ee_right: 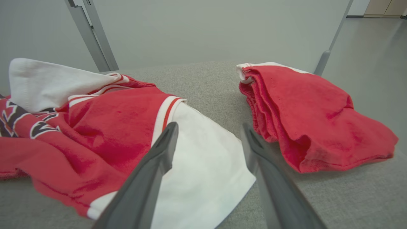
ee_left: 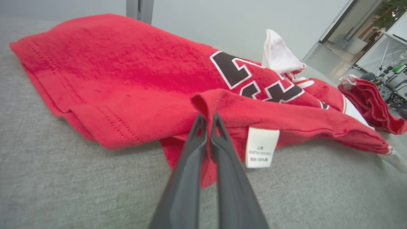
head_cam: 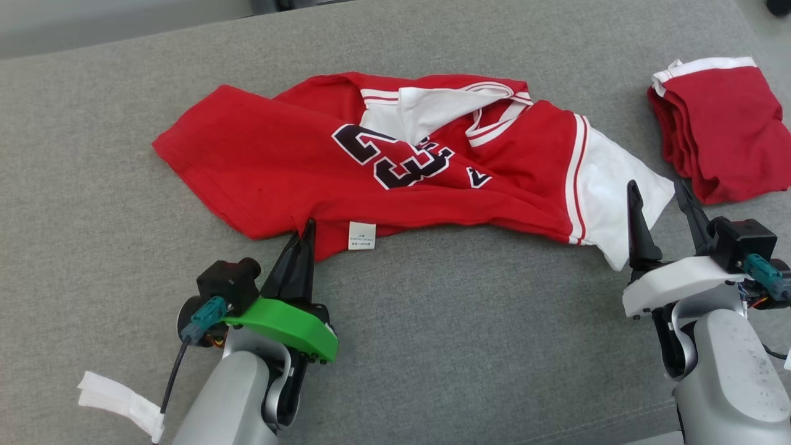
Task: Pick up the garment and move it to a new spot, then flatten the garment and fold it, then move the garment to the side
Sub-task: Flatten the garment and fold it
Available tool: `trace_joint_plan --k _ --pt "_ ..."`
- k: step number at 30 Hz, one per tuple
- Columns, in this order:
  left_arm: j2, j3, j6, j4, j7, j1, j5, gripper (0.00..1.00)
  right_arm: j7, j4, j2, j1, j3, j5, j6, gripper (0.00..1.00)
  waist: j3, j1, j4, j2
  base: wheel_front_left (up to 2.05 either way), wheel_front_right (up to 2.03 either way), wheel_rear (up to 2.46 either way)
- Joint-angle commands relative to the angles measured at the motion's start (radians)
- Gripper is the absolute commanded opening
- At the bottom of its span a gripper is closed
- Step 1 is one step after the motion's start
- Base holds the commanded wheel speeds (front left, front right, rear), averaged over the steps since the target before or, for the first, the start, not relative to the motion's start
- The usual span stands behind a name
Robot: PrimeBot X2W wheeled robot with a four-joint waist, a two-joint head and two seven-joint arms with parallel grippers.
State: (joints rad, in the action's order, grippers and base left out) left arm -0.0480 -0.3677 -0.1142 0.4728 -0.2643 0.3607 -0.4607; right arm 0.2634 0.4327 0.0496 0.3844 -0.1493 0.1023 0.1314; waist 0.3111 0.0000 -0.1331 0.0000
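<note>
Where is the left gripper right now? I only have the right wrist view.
Observer: The left gripper is shut on the near red hem of the garment, just beside the small white label.
Operator: Is the cloth lifted there yet?
Observer: Barely. The left wrist view shows a small fold of hem bunched at the grip; the rest lies on the grey surface.
Operator: And the hem beyond it?
Observer: In the head view it lies spread out toward the left.

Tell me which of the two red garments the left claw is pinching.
The jersey with black numbers and white sleeves, not the folded red bundle.
</note>
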Motion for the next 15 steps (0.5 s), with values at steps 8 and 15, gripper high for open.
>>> trace_joint_plan --k 8,15 --pt "-0.005 0.075 0.015 -0.065 0.000 -0.110 0.005 0.00 0.001 0.022 0.003 -0.057 0.009 -0.002 -0.002 1.00 -0.128 0.0000 0.101 0.0000 0.00 0.00 0.00" --pt "-0.005 0.164 0.025 -0.005 0.000 -0.202 0.057 0.00 0.001 0.038 0.003 -0.094 0.047 0.018 -0.002 1.00 -0.198 0.0000 0.129 0.0000 0.00 0.00 0.00"
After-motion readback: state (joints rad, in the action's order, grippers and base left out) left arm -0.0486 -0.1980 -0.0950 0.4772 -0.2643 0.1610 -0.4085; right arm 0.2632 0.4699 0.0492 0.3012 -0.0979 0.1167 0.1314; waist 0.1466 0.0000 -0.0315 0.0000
